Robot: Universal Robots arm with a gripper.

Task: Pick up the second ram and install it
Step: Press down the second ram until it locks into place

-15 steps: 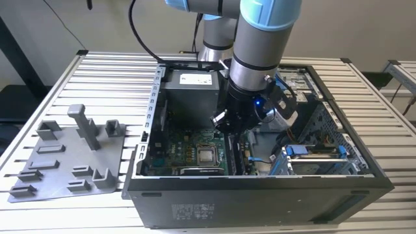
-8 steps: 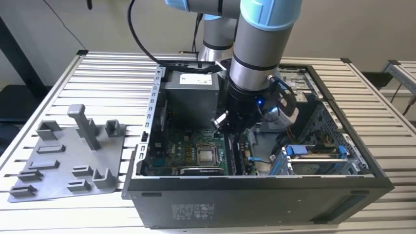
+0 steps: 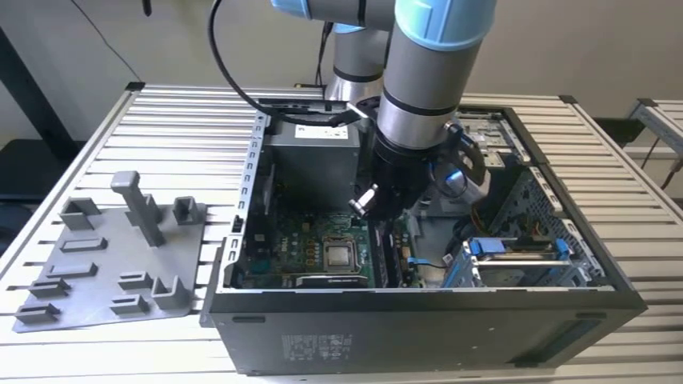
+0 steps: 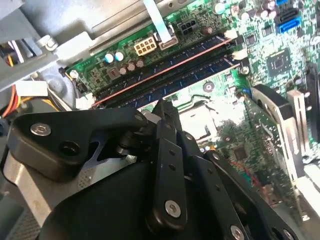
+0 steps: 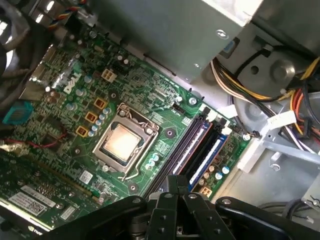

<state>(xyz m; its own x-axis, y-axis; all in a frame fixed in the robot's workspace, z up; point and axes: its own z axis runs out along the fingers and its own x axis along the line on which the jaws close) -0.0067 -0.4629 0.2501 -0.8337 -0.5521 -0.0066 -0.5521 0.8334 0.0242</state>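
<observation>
My gripper (image 3: 381, 218) hangs inside the open computer case (image 3: 245, 240), low over the green motherboard (image 5: 75, 125). Its black fingers are pressed together in both wrist views, and nothing shows between them. The gripper tip (image 4: 162, 105) (image 5: 175, 180) is just above one end of the row of long memory slots (image 5: 197, 150) (image 4: 165, 70). A thin strip with a pale reddish upper edge (image 4: 160, 67) runs along one slot. I cannot tell whether that strip is the second ram seated there.
The metal-capped processor socket (image 5: 122, 142) lies beside the slots. A grey power supply (image 3: 309, 156) and cable bundles (image 5: 235, 85) crowd the case, and a blue drive cage (image 3: 513, 260) sits on the exterior view's right. A grey fixture plate (image 3: 107, 264) with posts lies on the slatted table.
</observation>
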